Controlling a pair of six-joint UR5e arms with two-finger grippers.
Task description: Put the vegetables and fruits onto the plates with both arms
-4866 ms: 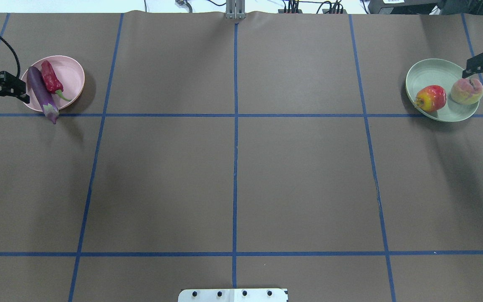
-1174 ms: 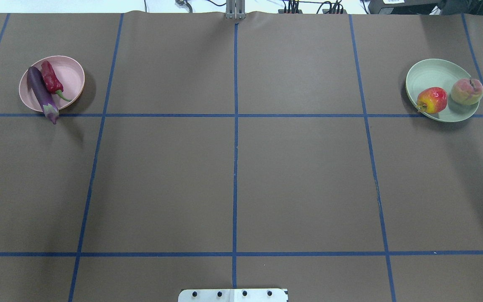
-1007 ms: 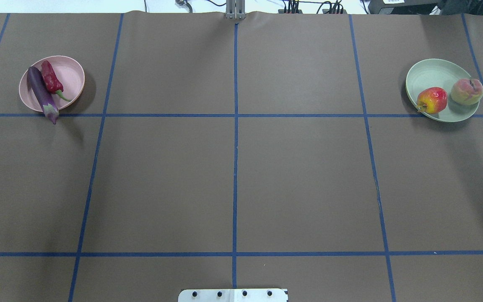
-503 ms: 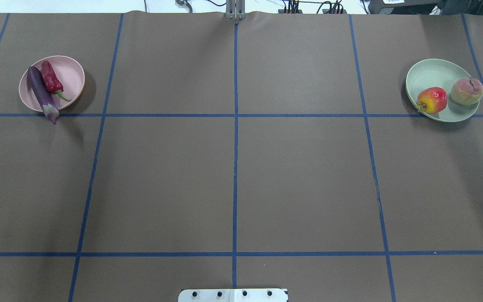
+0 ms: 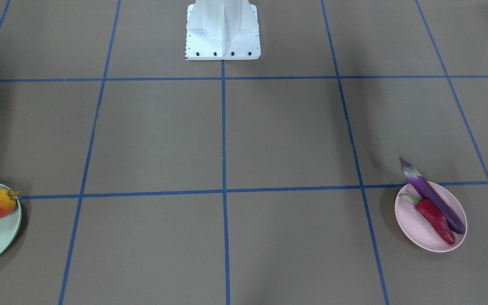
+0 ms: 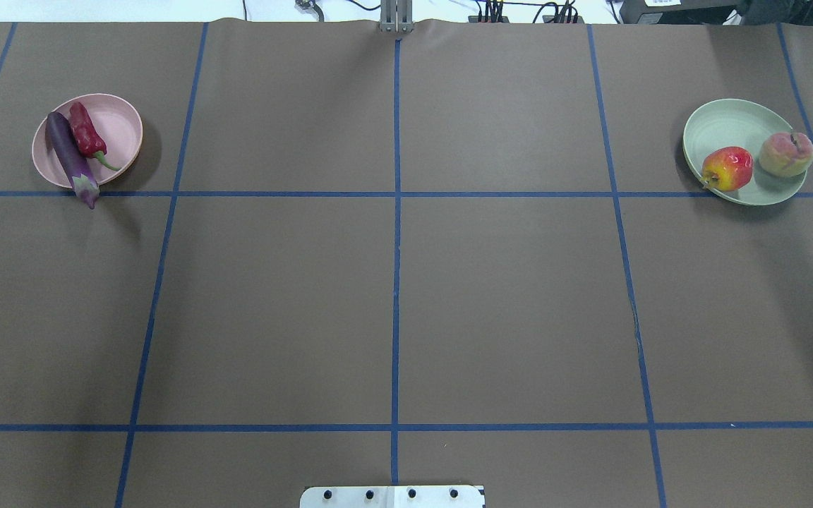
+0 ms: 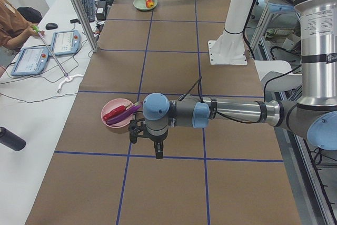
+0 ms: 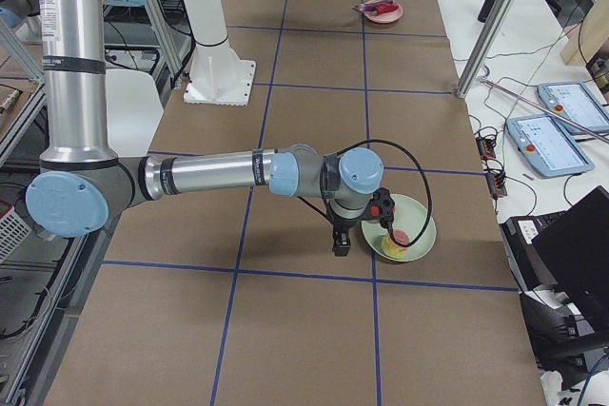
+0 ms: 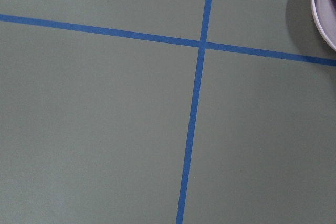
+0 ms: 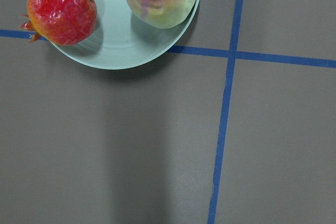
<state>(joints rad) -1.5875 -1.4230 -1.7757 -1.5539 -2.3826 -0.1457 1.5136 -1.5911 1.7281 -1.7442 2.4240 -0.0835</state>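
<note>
left end effector (image 7: 156, 148) hangs near the pink plate (image 6: 121, 123), right end effector (image 8: 340, 242) just beside the green plate (image 6: 720, 127); both are spread wide open. eggplant (image 6: 70, 156) and chili pepper (image 6: 86, 134) lie side by side on the pink plate, the eggplant's cap end overhanging the rim above the desk (image 6: 392, 282). round fruit (image 6: 727, 168) and halved fruit (image 6: 787, 154) sit on the green plate. i judge the placing done.

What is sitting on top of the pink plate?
A purple eggplant and a red chili pepper lie side by side on the pink plate. The eggplant's cap end pokes out past the rim. The bit of plate under them is covered.
</note>
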